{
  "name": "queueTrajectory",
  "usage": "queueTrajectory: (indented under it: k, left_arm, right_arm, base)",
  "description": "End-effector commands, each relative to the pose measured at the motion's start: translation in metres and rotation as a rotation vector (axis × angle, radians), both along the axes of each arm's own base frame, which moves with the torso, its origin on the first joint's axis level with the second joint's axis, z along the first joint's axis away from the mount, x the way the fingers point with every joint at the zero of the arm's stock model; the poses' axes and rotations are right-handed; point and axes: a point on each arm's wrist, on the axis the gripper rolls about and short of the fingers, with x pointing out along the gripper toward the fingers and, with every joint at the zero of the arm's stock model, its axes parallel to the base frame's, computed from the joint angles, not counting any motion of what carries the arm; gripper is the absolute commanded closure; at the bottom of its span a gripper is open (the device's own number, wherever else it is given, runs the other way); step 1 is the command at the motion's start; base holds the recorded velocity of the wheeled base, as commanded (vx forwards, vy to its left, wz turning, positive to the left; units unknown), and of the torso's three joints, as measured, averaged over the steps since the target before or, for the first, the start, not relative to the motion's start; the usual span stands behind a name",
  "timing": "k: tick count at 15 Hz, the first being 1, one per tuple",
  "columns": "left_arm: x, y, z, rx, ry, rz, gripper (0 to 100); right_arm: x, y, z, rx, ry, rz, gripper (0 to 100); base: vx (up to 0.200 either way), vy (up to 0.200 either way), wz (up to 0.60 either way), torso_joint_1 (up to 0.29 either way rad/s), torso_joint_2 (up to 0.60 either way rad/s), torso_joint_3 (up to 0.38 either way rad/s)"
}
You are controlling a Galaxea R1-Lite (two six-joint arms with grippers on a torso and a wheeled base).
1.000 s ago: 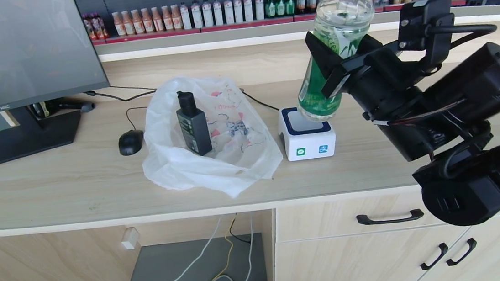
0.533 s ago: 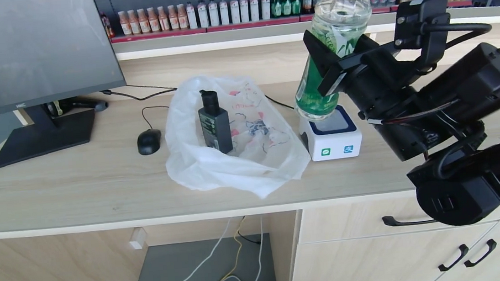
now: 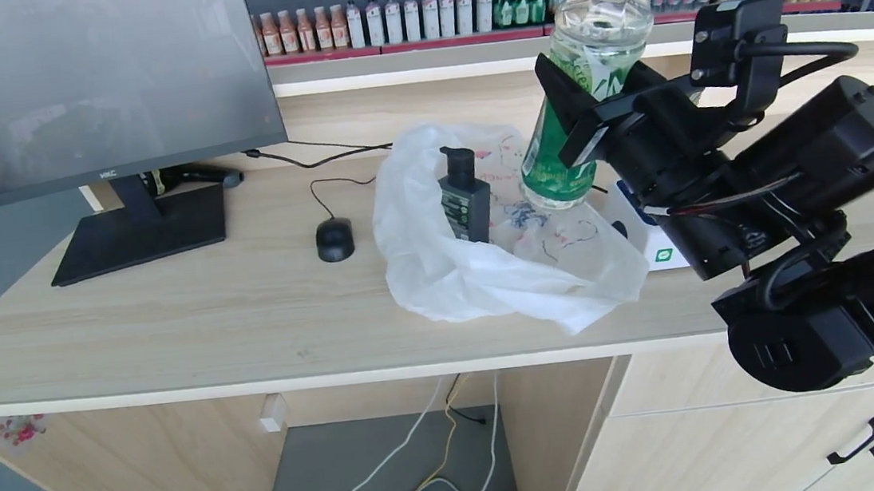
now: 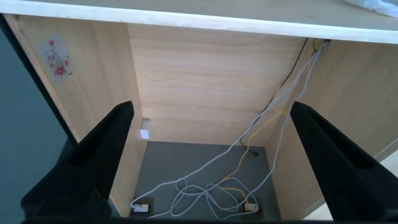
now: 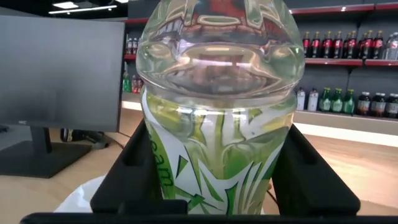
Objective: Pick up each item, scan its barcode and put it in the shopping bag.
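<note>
A clear water bottle (image 3: 585,79) with a green label stands nearly upright in my right gripper (image 3: 581,115), which is shut on its label. It hangs above the right half of the white plastic shopping bag (image 3: 488,273) lying open on the wooden counter. In the right wrist view the bottle (image 5: 217,124) sits between the fingers (image 5: 127,171). A dark pump bottle (image 3: 466,204) stands inside the bag. The white barcode scanner box (image 3: 658,255) peeks out behind my right wrist. My left gripper (image 4: 211,162) hangs open in front of the counter edge, holding nothing.
A monitor (image 3: 68,80) on a black stand occupies the counter's left, with a handheld scanner (image 3: 190,175) behind it and a black mouse (image 3: 335,239) beside the bag. Shelves of bottles (image 3: 399,20) line the back. Loose cables (image 4: 211,186) lie under the counter.
The head camera has swung, shifting the whole scene rightward. Relative to the counter, the held bottle has moved from above the scanner box to above the bag.
</note>
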Motion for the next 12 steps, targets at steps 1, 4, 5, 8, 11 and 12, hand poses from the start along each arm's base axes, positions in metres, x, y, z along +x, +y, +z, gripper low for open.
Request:
queueTrajectory:
  k: [1,4,5,8,11,12]
  left_arm:
    - [0.000,0.000,0.000,0.004,0.001,0.000,0]
    - [0.000,0.000,0.000,0.004,0.000,0.000,0]
    - [0.000,0.000,0.000,0.004,0.000,0.000,0]
    - [0.000,0.000,0.000,0.004,0.000,0.000,0]
    - [0.000,0.000,0.000,0.006,0.000,0.000,0]
    - [0.000,0.000,0.000,0.004,0.001,0.000,0]
  right_arm:
    - [0.002,0.001,-0.002,-0.003,0.005,-0.001,100]
    - [0.005,0.002,-0.005,-0.007,0.009,-0.005,100]
    - [0.006,0.003,-0.006,-0.008,0.011,-0.004,100]
    - [0.007,0.003,-0.009,-0.014,0.020,-0.005,100]
    - [0.015,-0.002,-0.017,-0.030,0.039,-0.031,100]
    - [0.019,-0.005,-0.021,-0.035,0.049,-0.045,100]
  base:
    - [0.000,0.000,0.00,0.000,0.00,0.000]
    - [0.000,0.000,0.00,0.000,0.00,0.000]
    - [0.000,0.000,0.00,0.000,0.00,0.000]
    - [0.000,0.000,0.00,0.000,0.00,0.000]
    - [0.000,0.000,0.00,0.000,0.00,0.000]
    - [0.000,0.000,0.00,0.000,0.00,0.000]
